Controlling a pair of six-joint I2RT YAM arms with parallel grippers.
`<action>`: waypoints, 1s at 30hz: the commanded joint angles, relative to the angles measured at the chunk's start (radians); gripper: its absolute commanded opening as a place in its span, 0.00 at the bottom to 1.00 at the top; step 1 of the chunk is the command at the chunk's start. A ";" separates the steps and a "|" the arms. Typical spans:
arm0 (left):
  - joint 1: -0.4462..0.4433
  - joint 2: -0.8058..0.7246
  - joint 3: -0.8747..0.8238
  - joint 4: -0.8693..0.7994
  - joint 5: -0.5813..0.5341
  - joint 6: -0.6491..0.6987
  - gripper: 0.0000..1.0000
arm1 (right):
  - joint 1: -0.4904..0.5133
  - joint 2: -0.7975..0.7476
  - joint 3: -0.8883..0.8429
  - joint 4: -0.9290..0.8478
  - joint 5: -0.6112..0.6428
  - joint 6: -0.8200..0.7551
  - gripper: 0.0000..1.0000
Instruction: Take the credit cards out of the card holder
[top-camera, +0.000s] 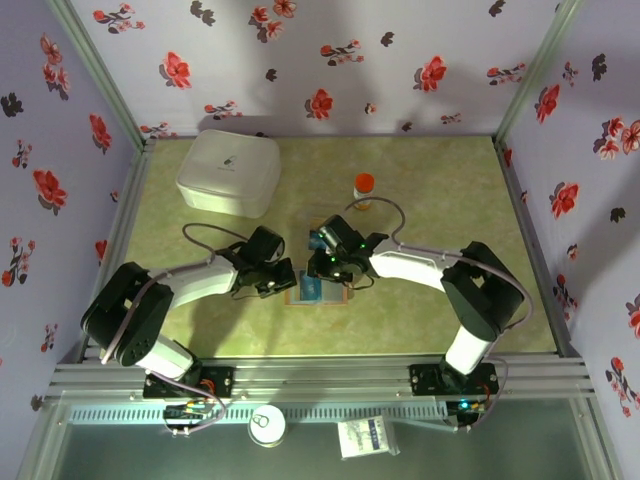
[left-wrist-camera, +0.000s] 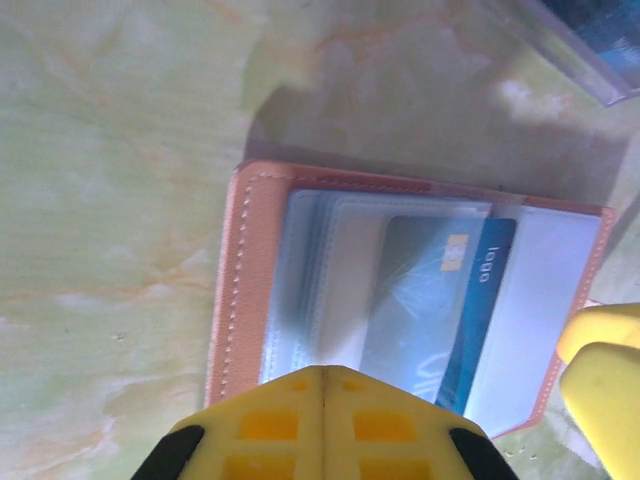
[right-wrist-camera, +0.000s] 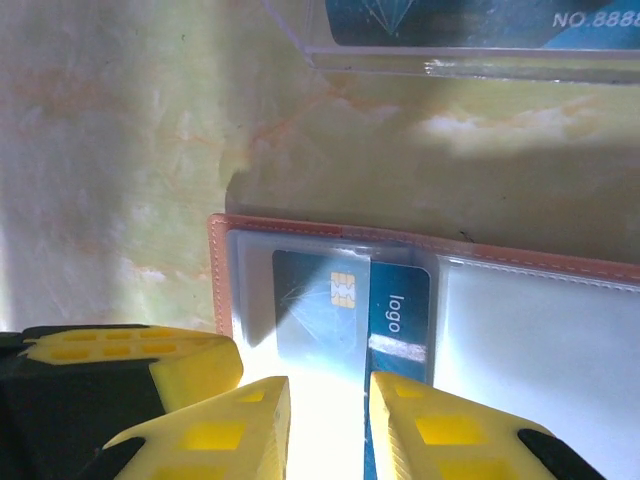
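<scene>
The card holder (top-camera: 318, 291) lies open and flat on the table, brown-edged with clear inner sleeves (left-wrist-camera: 330, 270). A blue credit card (right-wrist-camera: 318, 300) with a gold chip sits in a sleeve, and its "logo" end (left-wrist-camera: 490, 290) is uncovered. My left gripper (left-wrist-camera: 322, 372) is shut, its tip over the holder's left inner face. My right gripper (right-wrist-camera: 330, 395) stands slightly open over the near end of the card. Glare washes out the gap between its fingers. One right finger (left-wrist-camera: 605, 385) shows at the holder's right edge.
A clear plastic tray (right-wrist-camera: 470, 55) with a dark blue card in it lies just beyond the holder. A white lidded box (top-camera: 228, 172) stands at the back left. An orange-capped bottle (top-camera: 364, 189) stands behind the tray. Flowered walls close in the table.
</scene>
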 joint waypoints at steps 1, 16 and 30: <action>0.003 -0.014 0.036 -0.004 0.020 0.019 0.00 | 0.005 -0.035 -0.027 -0.029 0.036 0.004 0.27; -0.010 0.082 0.051 -0.003 0.049 0.035 0.00 | -0.001 -0.007 -0.039 -0.022 0.031 -0.005 0.27; -0.010 0.093 0.047 -0.031 0.030 0.036 0.00 | -0.012 0.022 -0.090 0.067 -0.034 0.021 0.27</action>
